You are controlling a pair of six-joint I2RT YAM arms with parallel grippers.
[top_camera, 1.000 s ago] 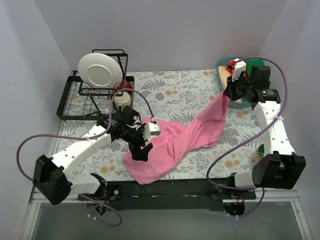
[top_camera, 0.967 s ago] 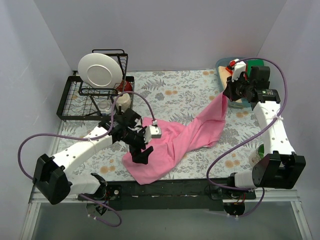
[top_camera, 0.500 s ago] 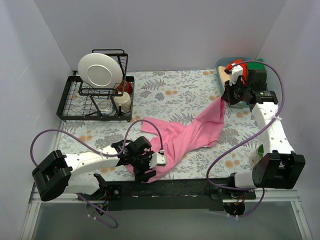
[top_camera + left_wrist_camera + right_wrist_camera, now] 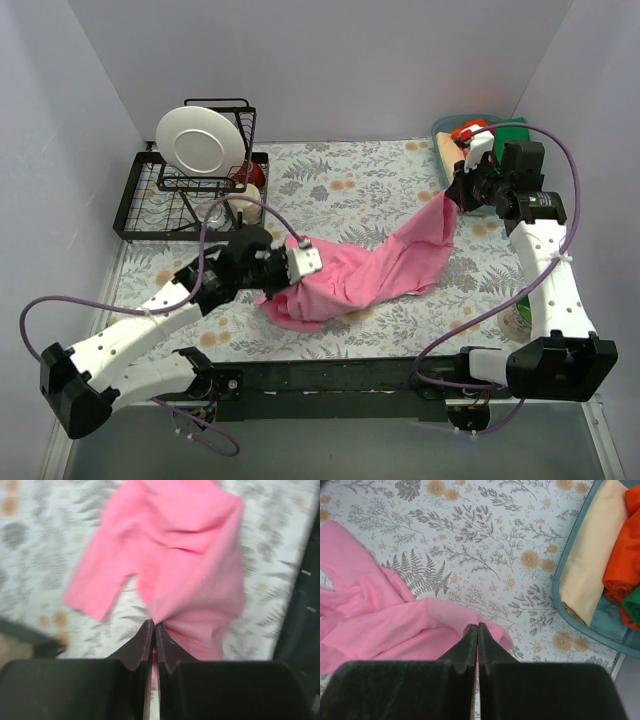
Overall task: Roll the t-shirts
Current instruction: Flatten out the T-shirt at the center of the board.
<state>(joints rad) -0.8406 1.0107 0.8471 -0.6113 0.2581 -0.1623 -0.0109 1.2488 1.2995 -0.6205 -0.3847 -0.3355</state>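
my left gripper (image 4: 152,630) and right gripper (image 4: 477,627) were both pinched shut on the pink t-shirt (image 4: 385,258), one at each end, to pull it flat for rolling.

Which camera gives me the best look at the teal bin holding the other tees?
Right wrist. The bin is seen from above with the cream tee, orange-red tee and green tee inside, though the frame edge cuts it off. Top external shows mostly its rim behind the right arm. Left wrist does not show it.
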